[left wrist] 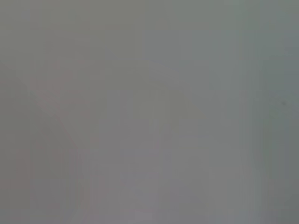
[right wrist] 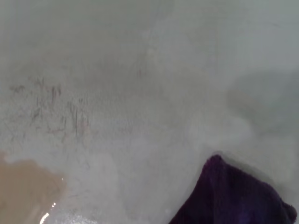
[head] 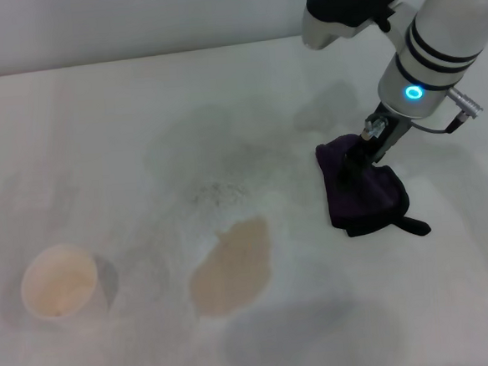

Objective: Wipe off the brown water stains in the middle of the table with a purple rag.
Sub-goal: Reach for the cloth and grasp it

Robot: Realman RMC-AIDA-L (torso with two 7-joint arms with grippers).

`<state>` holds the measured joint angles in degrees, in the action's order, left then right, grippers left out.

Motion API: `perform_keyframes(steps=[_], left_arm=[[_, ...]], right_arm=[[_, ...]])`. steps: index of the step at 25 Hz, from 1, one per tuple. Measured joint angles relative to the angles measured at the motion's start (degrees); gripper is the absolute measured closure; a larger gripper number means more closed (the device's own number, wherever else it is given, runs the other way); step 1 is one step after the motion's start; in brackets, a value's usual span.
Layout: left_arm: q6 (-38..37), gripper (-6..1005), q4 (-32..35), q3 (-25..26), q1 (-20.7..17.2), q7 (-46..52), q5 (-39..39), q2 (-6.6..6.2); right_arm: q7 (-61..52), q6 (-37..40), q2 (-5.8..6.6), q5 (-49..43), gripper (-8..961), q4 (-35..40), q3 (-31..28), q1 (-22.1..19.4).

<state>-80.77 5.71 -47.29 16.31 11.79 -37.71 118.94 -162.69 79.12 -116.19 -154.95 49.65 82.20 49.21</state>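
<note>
White paper cup [head: 59,285], beige inside, contents indiscernible; stands on white table [head: 99,143].
Right gripper [head: 361,160] closed on bunched dark purple rag [head: 362,193], right of tan-brown liquid stain [head: 233,266], apart. Left gripper unseen.
</note>
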Motion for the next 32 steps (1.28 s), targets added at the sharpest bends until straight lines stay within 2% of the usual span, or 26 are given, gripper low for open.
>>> perform_keyframes(steps=[11, 16, 27, 32], left_arm=[[0.0, 122, 0.15, 0.0, 0.14, -0.24, 0.0, -0.11], [0.0, 122, 0.17, 0.0, 0.13, -0.27, 0.0, -0.12], [0.0, 122, 0.06, 0.0, 0.12, -0.36, 0.0, -0.12], [0.0, 121, 0.0, 0.0, 0.12, -0.37, 0.01, -0.12]], right_arm=[[0.0, -2.18, 0.18, 0.0, 180, -3.31, 1.04, 0.84], [0.01, -2.86, 0.24, -0.14, 391, -5.47, 0.89, 1.01], [0.01, -2.93, 0.1, -0.01, 589, -5.31, 0.79, 0.53], [0.04, -2.92, 0.04, 1.58, 756, -4.98, 1.47, 0.61]])
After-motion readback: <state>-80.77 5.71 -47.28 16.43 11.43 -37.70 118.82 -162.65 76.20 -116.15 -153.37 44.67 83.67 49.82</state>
